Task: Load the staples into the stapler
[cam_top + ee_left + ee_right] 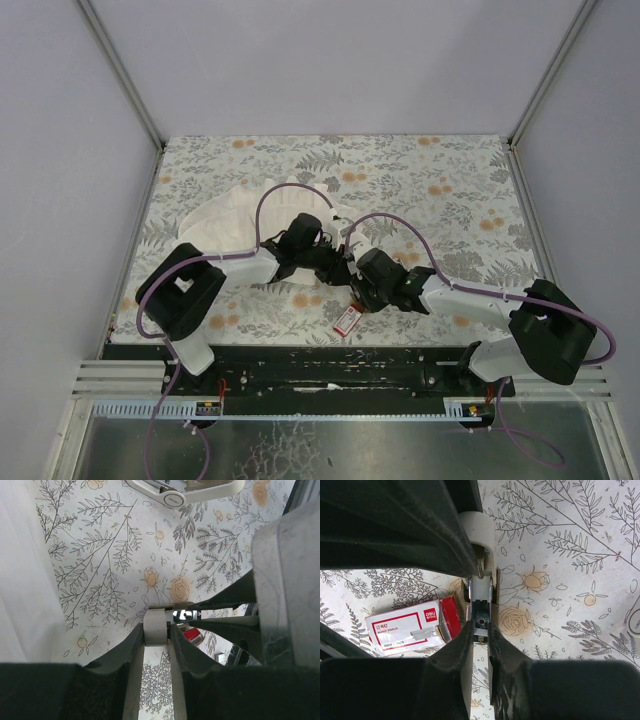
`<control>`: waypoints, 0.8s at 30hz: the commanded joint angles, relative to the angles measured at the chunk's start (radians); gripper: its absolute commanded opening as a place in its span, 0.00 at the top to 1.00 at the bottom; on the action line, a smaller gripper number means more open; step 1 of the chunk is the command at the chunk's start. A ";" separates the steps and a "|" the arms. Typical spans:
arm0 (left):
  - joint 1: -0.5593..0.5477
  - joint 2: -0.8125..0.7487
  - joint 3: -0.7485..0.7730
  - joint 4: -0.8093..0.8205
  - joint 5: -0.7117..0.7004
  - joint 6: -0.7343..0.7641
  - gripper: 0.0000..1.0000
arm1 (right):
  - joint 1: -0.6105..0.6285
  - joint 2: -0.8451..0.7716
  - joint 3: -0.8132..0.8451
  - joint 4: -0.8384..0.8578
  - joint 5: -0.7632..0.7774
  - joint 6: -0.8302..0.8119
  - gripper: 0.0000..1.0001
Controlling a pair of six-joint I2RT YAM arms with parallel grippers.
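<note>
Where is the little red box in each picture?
Top external: red box low centre, lying tilted.
Left wrist: only a red sliver, just right of centre.
Right wrist: lower left, white label up.
Shared landmark: the stapler, right beside it in both wrist views.

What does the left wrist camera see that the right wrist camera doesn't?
Only the left wrist view: the white cloth along its left edge and a white plastic thing at the top edge. Only the right wrist view: the red box lying flat with its white label facing up; the left wrist view catches just a red sliver. Both: the stapler pinched by the left gripper and the right gripper, with the flowery table cover behind it.
</note>
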 commanded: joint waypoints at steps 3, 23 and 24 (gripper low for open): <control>-0.024 -0.015 0.036 -0.073 0.070 0.143 1.00 | 0.010 0.024 0.003 0.034 0.008 -0.002 0.84; -0.023 0.061 0.147 -0.188 0.115 0.196 1.00 | 0.047 0.092 0.014 0.041 0.020 0.003 0.84; -0.023 0.066 0.152 -0.192 0.115 0.198 1.00 | 0.048 0.093 0.014 0.041 0.018 0.003 0.84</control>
